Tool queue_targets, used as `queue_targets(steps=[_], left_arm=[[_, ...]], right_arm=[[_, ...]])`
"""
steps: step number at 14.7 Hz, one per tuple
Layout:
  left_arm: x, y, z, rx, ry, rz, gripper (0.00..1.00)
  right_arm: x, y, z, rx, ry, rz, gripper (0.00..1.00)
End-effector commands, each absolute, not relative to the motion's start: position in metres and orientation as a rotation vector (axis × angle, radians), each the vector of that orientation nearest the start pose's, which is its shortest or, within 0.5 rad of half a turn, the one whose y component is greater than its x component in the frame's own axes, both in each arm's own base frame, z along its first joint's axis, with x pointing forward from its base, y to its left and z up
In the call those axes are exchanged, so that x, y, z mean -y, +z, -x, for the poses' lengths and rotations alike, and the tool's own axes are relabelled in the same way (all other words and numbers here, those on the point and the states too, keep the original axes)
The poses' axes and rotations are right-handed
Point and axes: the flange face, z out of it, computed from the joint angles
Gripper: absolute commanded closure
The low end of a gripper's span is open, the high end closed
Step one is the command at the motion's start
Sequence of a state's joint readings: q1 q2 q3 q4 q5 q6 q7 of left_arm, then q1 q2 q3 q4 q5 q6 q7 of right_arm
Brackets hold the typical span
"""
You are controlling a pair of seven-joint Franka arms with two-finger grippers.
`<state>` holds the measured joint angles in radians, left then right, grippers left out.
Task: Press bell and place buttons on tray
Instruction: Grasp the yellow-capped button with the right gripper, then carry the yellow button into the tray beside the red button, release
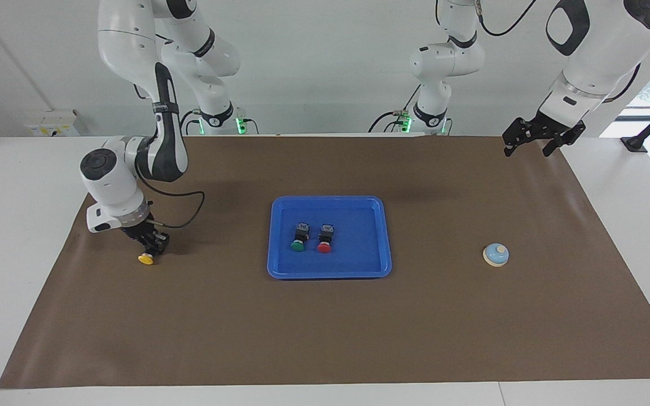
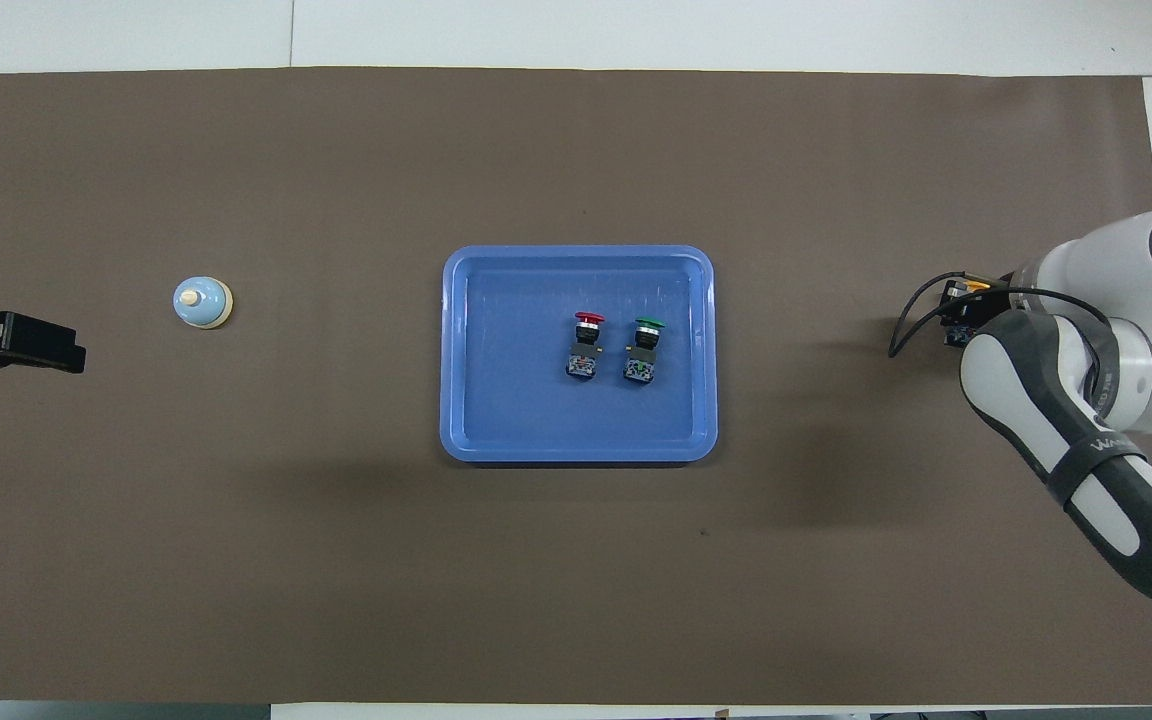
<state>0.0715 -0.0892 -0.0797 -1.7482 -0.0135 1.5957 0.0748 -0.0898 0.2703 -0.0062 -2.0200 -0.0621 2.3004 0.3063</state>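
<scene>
Two arms: right end effector lowered, clamped on yellow-capped black push-button; left end effector raised, waiting, fingers apart, at bench's 1 o'clock corner.

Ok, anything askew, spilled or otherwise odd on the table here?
Nothing stands out. The red button and green button lie side by side in the tray. The yellow button is held in the right hand. The bell stands upright, and the left hand waits in the air.

From above, the right arm's wrist hides most of the yellow button; the left gripper is cut off at the picture's edge.
</scene>
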Motion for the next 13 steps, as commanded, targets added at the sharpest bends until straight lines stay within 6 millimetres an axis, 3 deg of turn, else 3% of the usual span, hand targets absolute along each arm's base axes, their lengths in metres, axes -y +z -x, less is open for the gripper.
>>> queue_targets(steps=[1,6,9,13], left_arm=[[0.005,0.592,-0.517,-0.14,0.096,3.152,0.0],[0.005,0.592,-0.517,-0.14,0.096,3.152,0.0],[0.005,0.592,-0.517,-0.14,0.096,3.152,0.0],[0.005,0.593,-0.517,-0.14,0.094,3.152,0.0]], right_arm=[[0.004,0.363,-0.61,-0.571,-0.008,3.138,1.0],[-0.137,0.419,-0.621,-0.594,0.007,3.075,1.0],[-0.214,0.441,-0.613,-0.605,0.003,3.048,1.0],[-0.311,0.443,-0.602,-0.662,0.025,2.974,1.0]])
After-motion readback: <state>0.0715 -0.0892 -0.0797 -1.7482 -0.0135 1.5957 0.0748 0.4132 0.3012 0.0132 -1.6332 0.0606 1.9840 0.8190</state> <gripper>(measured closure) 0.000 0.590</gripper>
